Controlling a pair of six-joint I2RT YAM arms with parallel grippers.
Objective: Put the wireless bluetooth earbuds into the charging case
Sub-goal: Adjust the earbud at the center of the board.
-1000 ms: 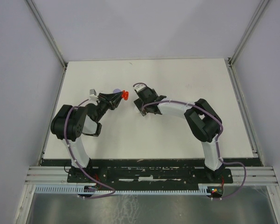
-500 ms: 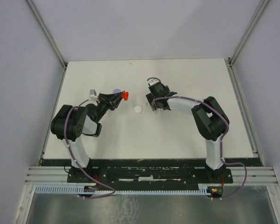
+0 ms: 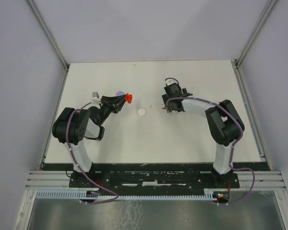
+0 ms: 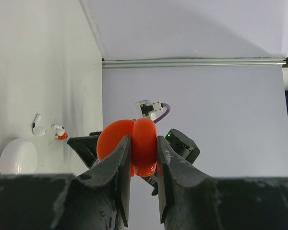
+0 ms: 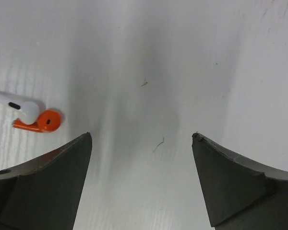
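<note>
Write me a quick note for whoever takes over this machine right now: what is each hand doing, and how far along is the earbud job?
Left hand: shut on the red case, held off the table.
Right hand: open, empty, low over the table.
Earbuds: white earbud touching orange earbud, on the table just beside the right hand; second white earbud close by, near the white disc.
Done: case is in hand.
Left: none of these earbuds is in the case; each must be picked up and put in.
</note>
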